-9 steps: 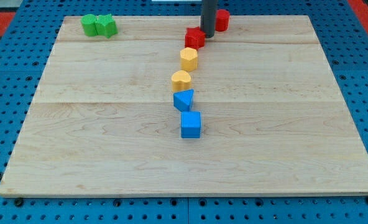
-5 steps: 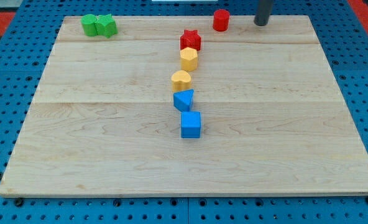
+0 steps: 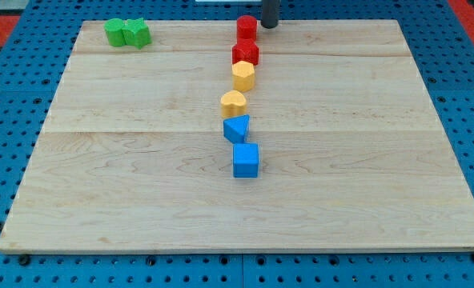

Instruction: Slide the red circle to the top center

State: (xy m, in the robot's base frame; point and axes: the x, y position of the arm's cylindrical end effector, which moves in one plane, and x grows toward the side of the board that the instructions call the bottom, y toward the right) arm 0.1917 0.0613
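Red circle (image 3: 247, 27) stands at the view's top edge of the tabletop (image 3: 365, 160), about midway across, so by my judgement it is at or very near the top centre already. In the camera view, my tip (image 3: 269, 25) is just to the view's right of it, close beside; whether the two touch I cannot tell. The circle therefore lies to the view's left of the tip, and any further push from this side would send it leftward along the top edge; only a small nudge, if any, looks needed. There is no gripper on this arm, only the dark rod, so nothing is held and nothing opens or closes. Just below the circle, touching or nearly so, sits the red star (image 3: 246, 54), heading a column that runs down the middle: a yellow block (image 3: 243, 76), a second yellow block (image 3: 233, 104), a blue triangular block (image 3: 237, 128) and a blue cube (image 3: 246, 160). Two green blocks (image 3: 127, 33) sit together at the view's top left, well apart from everything else.
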